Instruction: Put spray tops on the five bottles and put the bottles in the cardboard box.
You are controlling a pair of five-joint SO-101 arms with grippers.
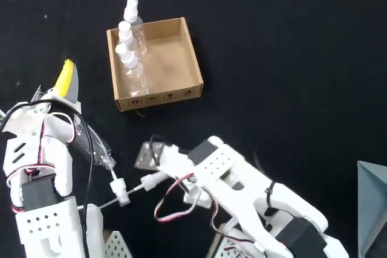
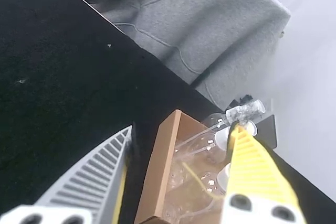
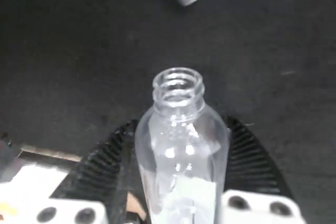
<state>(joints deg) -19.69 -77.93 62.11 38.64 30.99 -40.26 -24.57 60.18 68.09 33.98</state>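
Item: right gripper (image 3: 181, 125), which we are finding closing on the shoulders of a clear bottle (image 3: 178, 90). The bottle's neck is open and topless, and it is sitting near 6 o'clock of the black table (image 1: 290, 58). Item: left gripper (image 2: 182, 129), which we are finding spread wide and holding nothing, at 10 o'clock with its yellow finger pointing to 12 o'clock. Hazards, as we are judging them: the bottle is smooth and tapering, so it may be slipping or turning in the jaws once a top is pressed or twisted on. The spray top (image 1: 120, 189), lying at 7 o'clock between the arms, is trailing a thin tube, and poor aim at the narrow neck may be bending it. A white piece (image 1: 154, 179) is lying just beside it; we are taking it for a second top but cannot confirm. Obstructions: a loose bottle (image 1: 91, 142) is lying along the left arm with a black cable (image 1: 89, 126) crossing it, so arm travel may be dragging or rolling it. The box (image 1: 156, 97) is sitting at 11 o'clock, with three capped bottles (image 1: 134, 74) lining its 9 o'clock wall. Their tops may be getting knocked during the next placement. A grey object (image 1: 372, 203) is sitting at 4 o'clock, well apart.
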